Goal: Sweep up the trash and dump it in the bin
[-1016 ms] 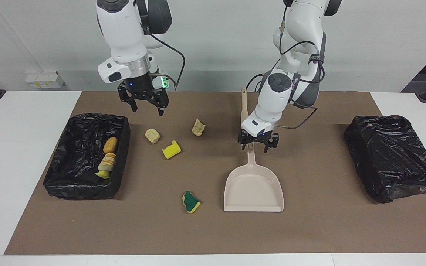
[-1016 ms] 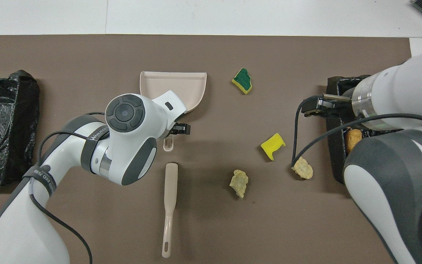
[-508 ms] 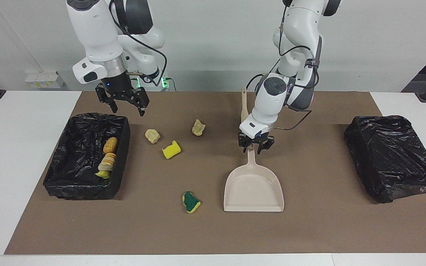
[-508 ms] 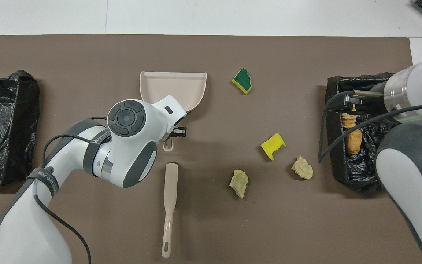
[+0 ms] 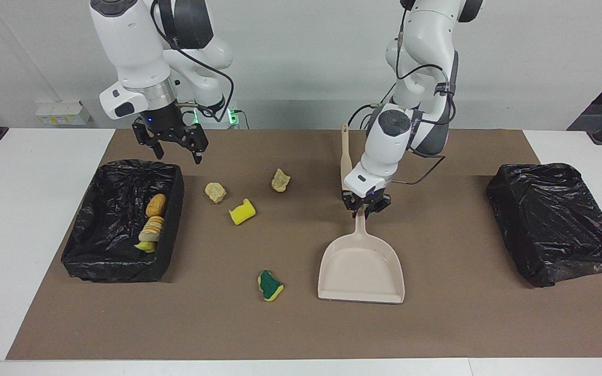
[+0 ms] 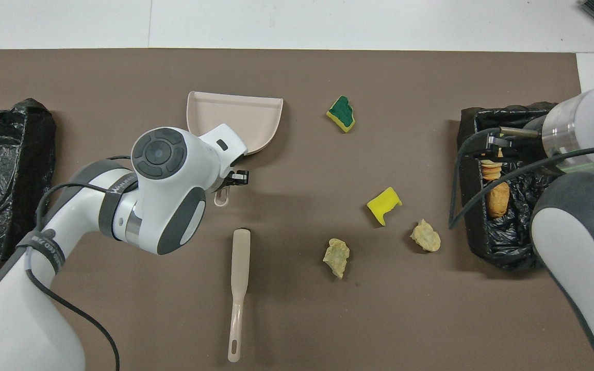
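Since a second ago, your left gripper (image 5: 366, 208) has closed its fingers around the handle of the beige dustpan (image 5: 362, 270), and the pan has shifted a little toward the left arm's end of the table, now slightly skewed. Your right gripper (image 5: 174, 150) has swung away from the loose scraps and now hangs with its fingers spread wide and nothing in them, over the edge of the open bin (image 5: 121, 222) lined with black plastic at the right arm's end.

Taking the overhead view as a clock face with the yellow sponge bit (image 6: 383, 205) at the centre, you have the green-and-yellow sponge piece (image 6: 342, 113) at about 11 o'clock, one pale tan foam lump (image 6: 425, 235) at about 4 o'clock and a second tan lump (image 6: 337, 257) at about 7 o'clock. All four lie apart on the brown mat (image 6: 297, 319), none touching the dustpan. The pan sits at roughly 10 o'clock from the yellow bit, well apart from it.

Inside the open bin you can see an orange-brown lump (image 5: 156, 204), a pale layered piece (image 5: 151, 228) and a yellow scrap (image 5: 146, 246).

The beige brush (image 6: 239, 288) lies flat on the mat, nearer to the robots than the dustpan, untouched. A second bin (image 5: 554, 222) covered in black plastic sits at the left arm's end.
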`<move>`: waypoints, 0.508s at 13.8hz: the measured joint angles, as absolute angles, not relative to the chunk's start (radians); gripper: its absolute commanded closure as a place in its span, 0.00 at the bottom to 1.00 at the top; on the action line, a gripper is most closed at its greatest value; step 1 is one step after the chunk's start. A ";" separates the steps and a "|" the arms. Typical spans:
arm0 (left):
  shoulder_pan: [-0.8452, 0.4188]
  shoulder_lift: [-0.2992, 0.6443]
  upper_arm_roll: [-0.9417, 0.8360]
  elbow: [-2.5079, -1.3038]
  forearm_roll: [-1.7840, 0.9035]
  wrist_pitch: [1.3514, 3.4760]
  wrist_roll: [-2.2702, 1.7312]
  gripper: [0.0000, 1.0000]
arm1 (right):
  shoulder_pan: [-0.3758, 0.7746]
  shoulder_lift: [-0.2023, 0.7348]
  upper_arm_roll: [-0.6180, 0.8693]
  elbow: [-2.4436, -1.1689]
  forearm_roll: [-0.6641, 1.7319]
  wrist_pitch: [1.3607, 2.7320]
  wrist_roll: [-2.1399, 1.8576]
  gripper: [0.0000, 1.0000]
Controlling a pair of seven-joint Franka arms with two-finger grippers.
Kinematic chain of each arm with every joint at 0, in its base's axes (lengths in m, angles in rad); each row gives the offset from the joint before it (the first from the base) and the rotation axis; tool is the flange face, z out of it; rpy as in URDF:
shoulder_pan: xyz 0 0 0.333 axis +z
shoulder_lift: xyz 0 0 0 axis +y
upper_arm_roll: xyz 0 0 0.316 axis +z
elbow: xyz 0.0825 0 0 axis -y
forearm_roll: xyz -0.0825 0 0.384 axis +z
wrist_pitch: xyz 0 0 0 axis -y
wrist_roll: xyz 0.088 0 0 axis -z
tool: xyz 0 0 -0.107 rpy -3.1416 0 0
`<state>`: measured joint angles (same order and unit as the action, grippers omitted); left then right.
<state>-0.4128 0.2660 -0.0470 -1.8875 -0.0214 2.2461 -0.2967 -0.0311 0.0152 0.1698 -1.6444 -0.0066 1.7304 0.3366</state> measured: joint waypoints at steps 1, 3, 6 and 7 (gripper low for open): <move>-0.384 0.265 -0.046 -1.855 -0.021 2.195 -0.239 1.00 | -0.031 0.015 0.171 -1.644 -0.006 1.724 0.337 0.00; -0.312 0.265 -0.043 -1.790 -0.022 2.093 -0.100 1.00 | -0.012 0.011 0.179 -1.645 -0.004 1.693 0.337 0.00; -0.211 0.276 -0.040 -1.739 -0.022 2.020 0.082 1.00 | 0.113 -0.007 0.186 -1.676 0.010 1.667 0.422 0.00; -0.178 0.284 -0.039 -1.730 -0.021 2.016 0.158 1.00 | 0.179 -0.011 0.188 -1.695 0.023 1.667 0.486 0.00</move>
<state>-0.1779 0.2844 -0.0393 -1.7297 -0.0215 2.0156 0.1579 0.1791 -0.0115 0.1884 -1.6952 0.0229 1.6668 0.4864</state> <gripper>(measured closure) 0.687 0.000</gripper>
